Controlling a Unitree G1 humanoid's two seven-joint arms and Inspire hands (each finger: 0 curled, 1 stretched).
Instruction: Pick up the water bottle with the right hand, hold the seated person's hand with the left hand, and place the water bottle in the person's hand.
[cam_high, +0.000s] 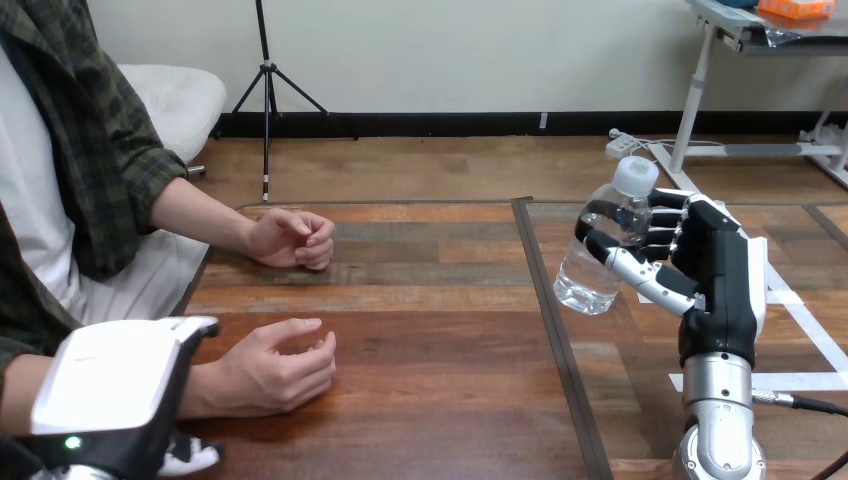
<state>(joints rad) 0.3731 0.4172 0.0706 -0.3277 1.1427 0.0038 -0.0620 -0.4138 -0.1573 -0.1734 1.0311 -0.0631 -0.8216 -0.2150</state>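
A clear water bottle (603, 255) with a white cap leans with its cap up and to the right, over the table's right half. My right hand (722, 275) is shut on it, thumb in front and fingers behind. At the bottom left my left hand (115, 380) lies over the wrist of the person's near hand (268, 365), white back up. One white finger hangs free on the wrist's near side, and a black part reaches over the far side. That near hand rests on the table, loosely curled. The person's far hand (295, 238) rests in a loose fist farther back.
A dark seam (556, 330) runs front to back across the wooden table (430, 400), between the bottle and the person's hands. White tape lines (805, 325) mark the right part of the table. The person sits at the left side.
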